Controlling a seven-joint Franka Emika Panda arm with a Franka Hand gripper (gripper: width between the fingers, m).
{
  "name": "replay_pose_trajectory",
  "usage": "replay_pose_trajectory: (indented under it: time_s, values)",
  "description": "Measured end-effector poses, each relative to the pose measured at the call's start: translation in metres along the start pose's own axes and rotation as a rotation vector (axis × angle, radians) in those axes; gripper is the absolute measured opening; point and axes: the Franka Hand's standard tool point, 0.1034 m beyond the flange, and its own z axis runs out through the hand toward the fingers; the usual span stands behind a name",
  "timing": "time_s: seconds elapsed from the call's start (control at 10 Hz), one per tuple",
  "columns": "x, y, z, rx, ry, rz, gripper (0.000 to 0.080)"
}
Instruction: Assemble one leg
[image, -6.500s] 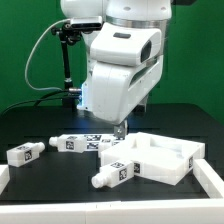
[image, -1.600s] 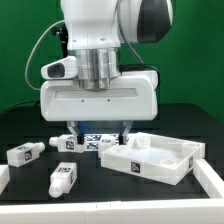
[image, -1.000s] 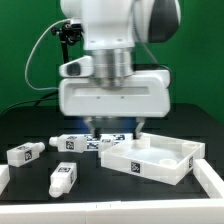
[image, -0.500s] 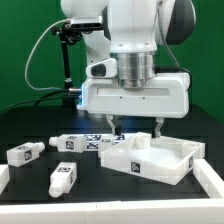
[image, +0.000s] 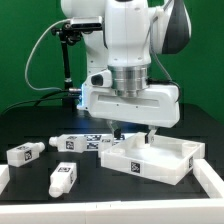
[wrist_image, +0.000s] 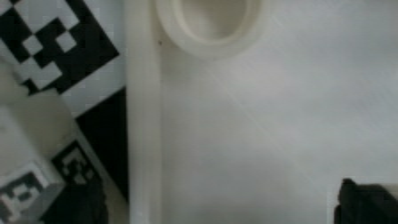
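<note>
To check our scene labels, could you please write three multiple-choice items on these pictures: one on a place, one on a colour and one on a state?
1. Where does the claw hang?
A. Over the large flat white square plastic piece with rimmed edges
B. Over bare table at the exterior view's left
C. Out of the picture

2. What colour is the table surface?
A. Green
B. Black
C. Red

3. In what state is the claw?
A. Shut on a leg
B. Open, holding nothing
C. Shut on a cable

Answers:
1. A: the claw's fingers point down at the square piece's rear part, and the wrist view is filled by its white surface with a hole.
2. B: the surface around the parts is black; only the backdrop is green.
3. B: the fingers stand wide apart with nothing between them.
</note>
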Motion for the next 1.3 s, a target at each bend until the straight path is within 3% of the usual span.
replay_pose_trajectory:
  time_s: [0.2, 0.3, 0.5, 0.6, 0.7, 0.8, 0.9, 1.0, 1.1, 1.3]
  values:
    - [0.005, -0.003, 0.003, 0.006, 0.023, 0.002, 0.0649]
    - [0.004, -0.007, 0.013, -0.004, 0.021, -0.008, 0.0648]
    - [0.005, -0.010, 0.016, -0.007, 0.021, -0.017, 0.0648]
    - [0.005, -0.010, 0.017, -0.008, 0.020, -0.017, 0.0523]
    - [0.005, -0.004, 0.018, -0.015, 0.015, -0.011, 0.0523]
    - [0.004, 0.001, 0.020, -0.022, 0.008, -0.003, 0.0346]
    - [0.003, 0.006, 0.021, -0.030, 0.000, 0.005, 0.0346]
    - [0.003, 0.011, 0.022, -0.036, -0.004, 0.011, 0.0147]
    - [0.005, 0.013, 0.021, -0.035, -0.002, 0.007, 0.0055]
    - [0.040, 0.015, 0.011, -0.016, 0.015, -0.124, 0.0052]
